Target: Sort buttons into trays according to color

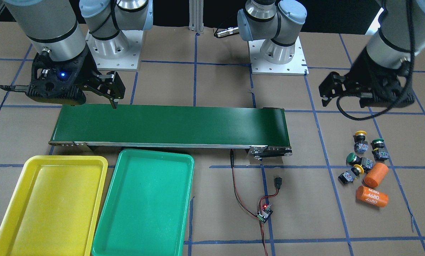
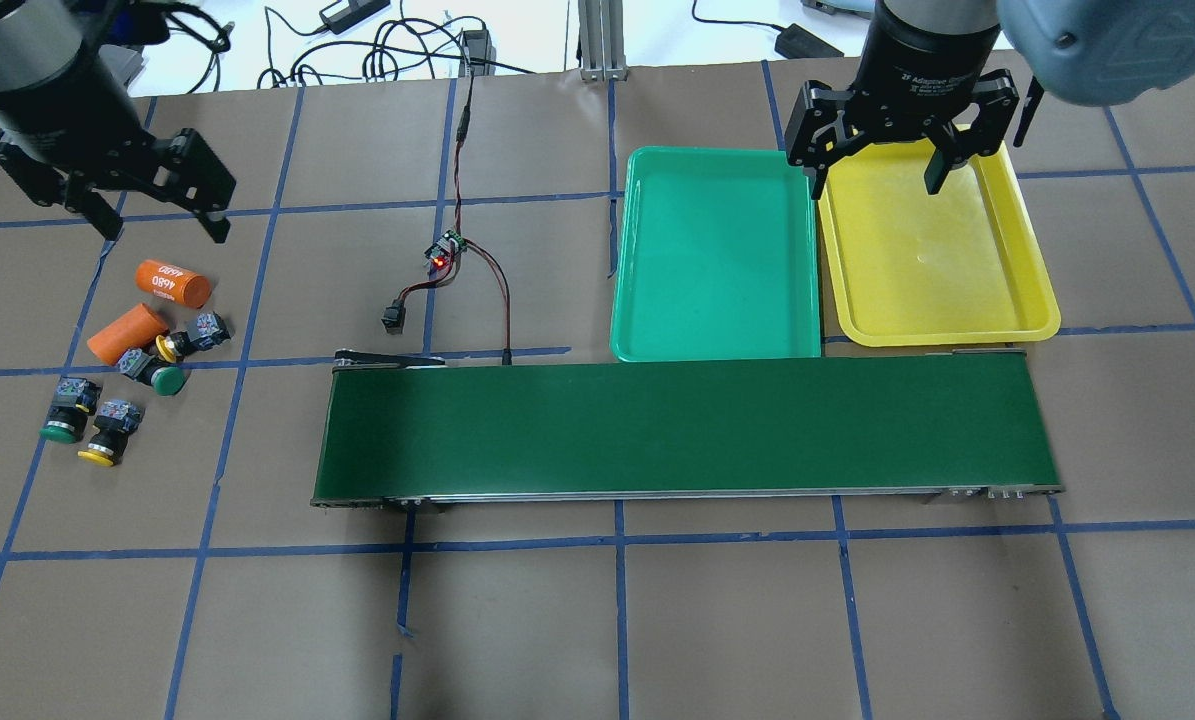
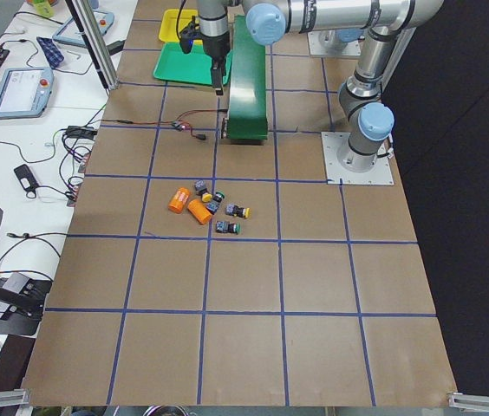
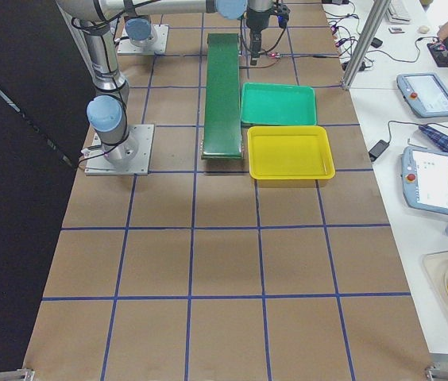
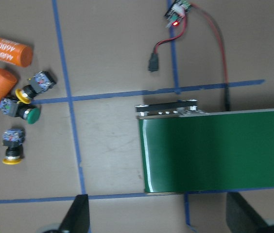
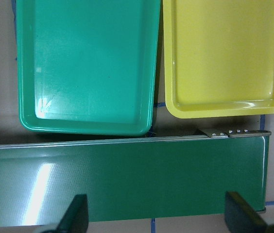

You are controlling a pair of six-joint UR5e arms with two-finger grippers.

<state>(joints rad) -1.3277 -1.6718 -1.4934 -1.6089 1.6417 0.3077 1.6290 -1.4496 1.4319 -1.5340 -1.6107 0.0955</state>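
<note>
Conveyor belt (image 2: pixel 687 425) runs across mid-table with nothing on it. In the overhead view the green tray (image 2: pixel 717 260) and yellow tray (image 2: pixel 937 260) sit side by side at 12 to 1 o'clock of the belt's right half, both without buttons.

Right gripper (image 2: pixel 874 188) hangs over the seam between the trays, jaws wide, nothing held. Left gripper (image 2: pixel 162 225) hangs at 12 o'clock of the button cluster, also wide and holding nothing.

All four buttons lie off the belt's left end at 9 o'clock. None is sorted, so I'd call this the first pick.

Two orange cylinders (image 2: pixel 127 333) crowd one yellow button (image 2: pixel 189 338) and one green button (image 2: pixel 152 372). Those two touch each other, and the yellow one lies just beside the nearer cylinder. Leave them for later.

Start at 7 o'clock of the cluster with the outer yellow button (image 2: pixel 107 435). A second green button (image 2: pixel 65 412) lies just beside it, so narrow the jaws before you descend. Grip the black collar, not the domed cap, which will likely slip.

Writing: the far cylinder (image 1: pixel 371 196) reads "4680", repeated. The right wrist reads "2F Adaptive"; the rest is too small.
</note>
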